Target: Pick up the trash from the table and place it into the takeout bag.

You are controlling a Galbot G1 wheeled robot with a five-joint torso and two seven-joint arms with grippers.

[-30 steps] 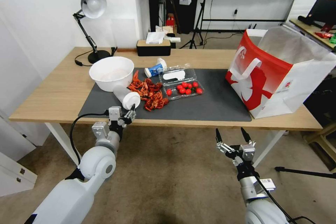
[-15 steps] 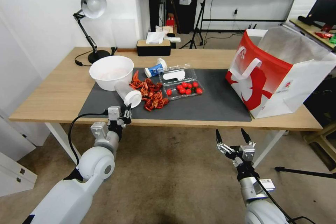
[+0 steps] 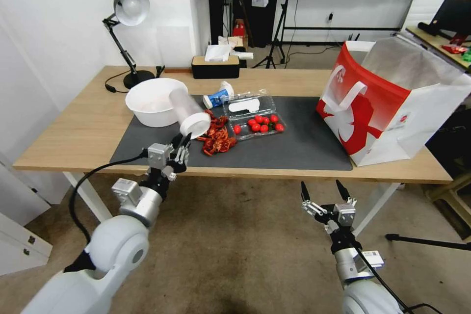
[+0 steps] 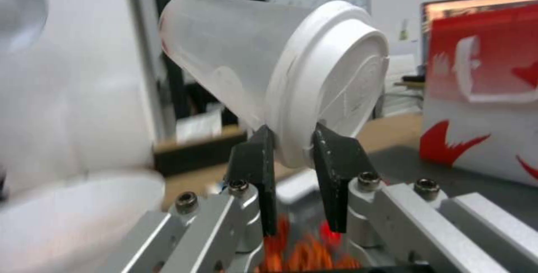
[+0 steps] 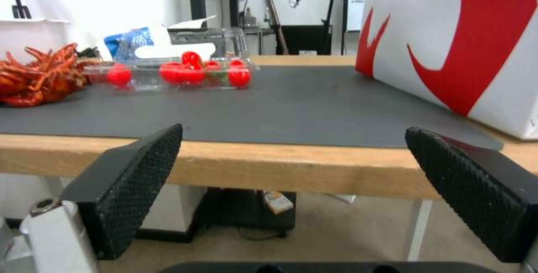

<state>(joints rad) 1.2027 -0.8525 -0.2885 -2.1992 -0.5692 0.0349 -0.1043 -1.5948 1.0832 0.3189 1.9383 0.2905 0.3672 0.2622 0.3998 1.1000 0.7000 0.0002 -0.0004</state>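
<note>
Left wrist view: left gripper (image 4: 291, 147) clamped on the translucent white-lidded cup (image 4: 269, 67) at its lid rim, raised above the table (image 3: 73, 132). Right gripper (image 3: 322, 191) spread apart, below the table edge.

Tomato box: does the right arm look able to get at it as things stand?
Probably yes. The right hand hangs open below the table edge, holding nothing, and bare mat lies between it and the tomato box. It would have to rise above the edge first.
</note>
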